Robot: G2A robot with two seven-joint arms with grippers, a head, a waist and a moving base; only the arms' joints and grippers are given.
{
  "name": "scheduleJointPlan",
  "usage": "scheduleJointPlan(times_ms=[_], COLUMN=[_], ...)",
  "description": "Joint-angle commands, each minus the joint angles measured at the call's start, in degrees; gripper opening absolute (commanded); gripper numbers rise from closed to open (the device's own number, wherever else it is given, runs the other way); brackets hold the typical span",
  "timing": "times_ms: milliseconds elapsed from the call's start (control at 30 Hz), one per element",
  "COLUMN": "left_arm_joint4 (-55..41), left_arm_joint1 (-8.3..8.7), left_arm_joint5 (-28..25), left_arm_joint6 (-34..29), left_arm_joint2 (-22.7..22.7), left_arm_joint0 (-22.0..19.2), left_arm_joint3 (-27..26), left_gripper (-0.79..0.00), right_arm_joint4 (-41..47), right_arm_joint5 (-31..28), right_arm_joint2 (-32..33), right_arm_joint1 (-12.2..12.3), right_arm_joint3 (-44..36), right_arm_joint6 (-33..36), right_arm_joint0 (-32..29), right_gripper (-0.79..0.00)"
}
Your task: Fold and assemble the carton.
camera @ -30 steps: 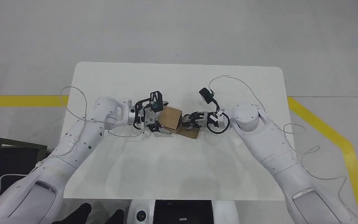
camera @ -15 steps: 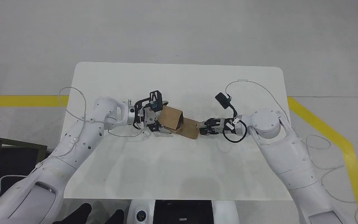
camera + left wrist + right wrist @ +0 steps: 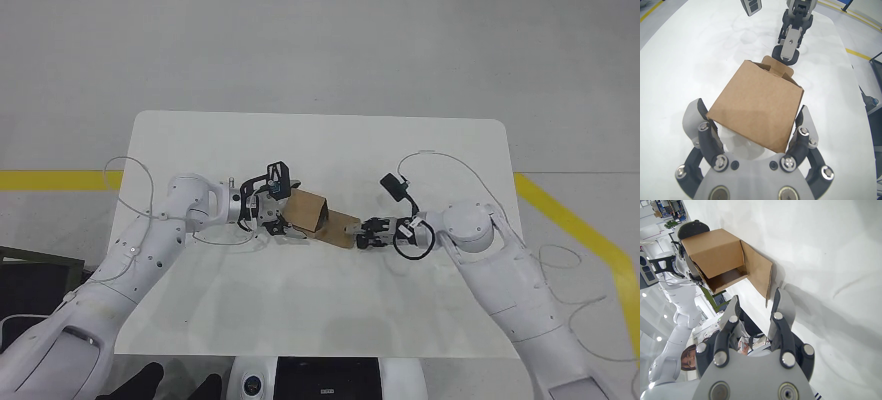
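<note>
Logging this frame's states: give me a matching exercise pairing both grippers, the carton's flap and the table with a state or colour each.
1 left gripper
2 right gripper
3 flap
4 table

A white
B open, by the flap's edge
C spread wide around the carton
D brown, swung open

Pairs: 1-C, 2-B, 3-D, 4-A

White rect. table w/ rounded corners (image 3: pixel 200 140), plain matte top; faint ring-shaped smudges on the surface in left wrist view. Between left gripper's fingers: small brown cardboard carton (image 3: pixel 306 210), approx. mid-table, a bit toward robot's left. Carton's open end faces robot's right. From that end a long flap (image 3: pixel 341 231) sticks out. Can't tell if carton body sits fully flat on the tabletop, is tipped, or is held clear of it.
</note>
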Motion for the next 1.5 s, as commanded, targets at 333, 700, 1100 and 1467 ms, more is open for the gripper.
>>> scheduleJointPlan(times_ms=[333, 700, 1100, 1467], left_arm_joint4=[0.1, -0.1, 0.1, 0.0], left_arm_joint1=[0.01, -0.04, -0.06, -0.01], left_arm_joint5=[0.0, 0.0, 0.0, 0.0], left_arm_joint6=[-0.3, -0.5, -0.6, -0.8], left_arm_joint2=[-0.6, -0.6, -0.7, -0.6], left_arm_joint0=[0.2, 0.3, 0.3, 0.3], left_arm_joint3=[0.0, 0.0, 0.1, 0.2], left_gripper=[0.0, 0.0, 0.0, 0.0], right_arm_joint4=[6.0, 13.6, 17.6, 16.9], right_arm_joint5=[-4.6, -10.0, -13.5, -14.3], right_arm_joint2=[-4.0, -2.8, -4.9, -5.7], right_arm_joint1=[-1.9, -2.2, -3.4, -3.9], right_arm_joint3=[5.7, 6.9, 8.6, 10.8], right_arm_joint6=[-0.6, 1.3, -0.2, -2.4], right_arm_joint0=[4.3, 4.4, 5.9, 6.5], right_gripper=[-0.465, -0.477, -0.505, -0.606])
